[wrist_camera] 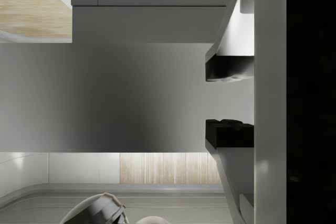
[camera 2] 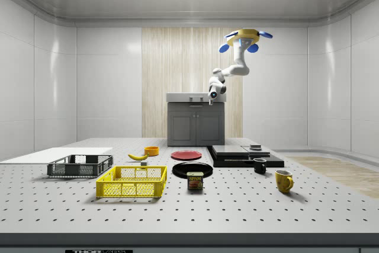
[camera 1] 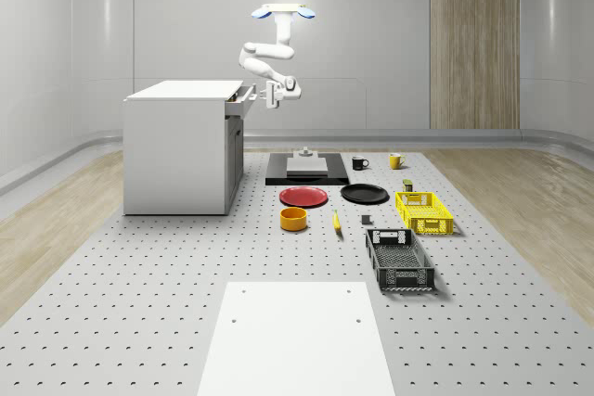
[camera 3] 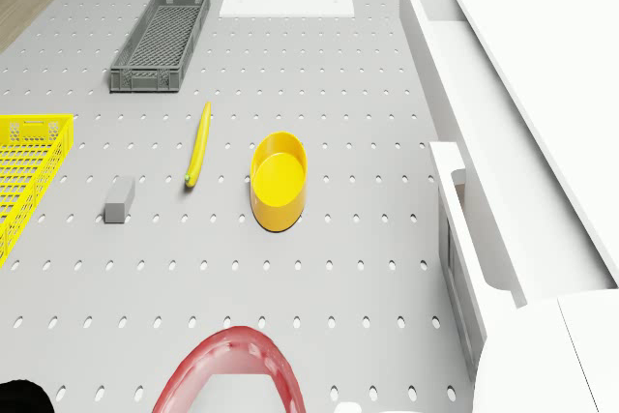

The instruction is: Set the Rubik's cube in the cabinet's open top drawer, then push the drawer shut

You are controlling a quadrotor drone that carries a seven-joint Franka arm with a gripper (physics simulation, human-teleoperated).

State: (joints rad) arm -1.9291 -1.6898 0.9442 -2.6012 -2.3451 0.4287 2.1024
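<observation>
The white cabinet (camera 1: 181, 146) stands at the whole-scene view's left, and its top drawer (camera 1: 243, 99) sticks out a little toward the right. My drone (camera 1: 283, 12) hovers high, to the right of the cabinet, with the arm bent down. The gripper (camera 1: 272, 92) hangs level with the drawer front, just off its right side. In the wrist view the gripper (wrist_camera: 228, 100) faces a flat grey panel, and its black pads (wrist_camera: 228, 69) stand apart with nothing between them. From the drone view the open drawer (camera 3: 430, 36) runs along the cabinet's edge. In the side view the gripper (camera 2: 214, 94) hangs before the cabinet (camera 2: 195, 119).
On the table right of the cabinet lie a black platform (camera 1: 306, 169), a red plate (camera 1: 303, 197), a black plate (camera 1: 364, 194), a yellow bowl (camera 1: 294, 219), a banana (camera 1: 336, 222), a yellow crate (camera 1: 423, 211), a dark crate (camera 1: 399, 260) and two mugs (camera 1: 359, 163).
</observation>
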